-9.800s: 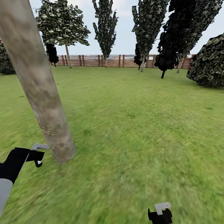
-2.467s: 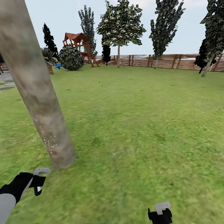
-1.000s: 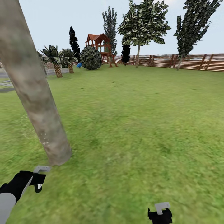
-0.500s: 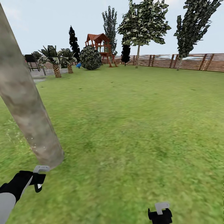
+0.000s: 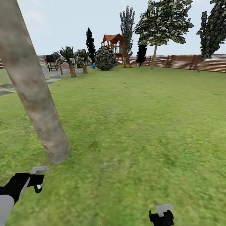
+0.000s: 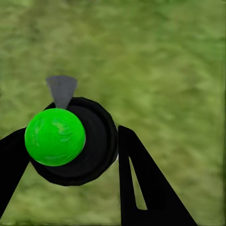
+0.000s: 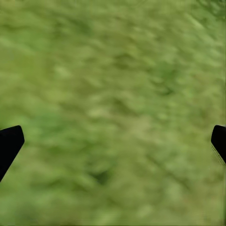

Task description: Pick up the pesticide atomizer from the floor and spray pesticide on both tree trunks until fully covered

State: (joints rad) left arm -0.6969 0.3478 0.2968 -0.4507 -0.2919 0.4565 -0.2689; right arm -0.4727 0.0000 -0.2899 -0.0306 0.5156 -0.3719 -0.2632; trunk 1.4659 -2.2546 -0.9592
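One tree trunk [image 5: 37,103] beside left gripper [image 6: 70,155] clasping atomizer [image 6: 70,141]

Our left arm [image 5: 12,191] is a light grey shell nearest the body, turning into a matte black wrist section. Our left gripper [image 6: 70,155] has flat black fingers [image 6: 146,188], one of them pierced by a long triangular cut-out. Our right gripper [image 5: 161,216] is a blocky black housing, and its fingertips [image 7: 9,143] are flat, angular and black.
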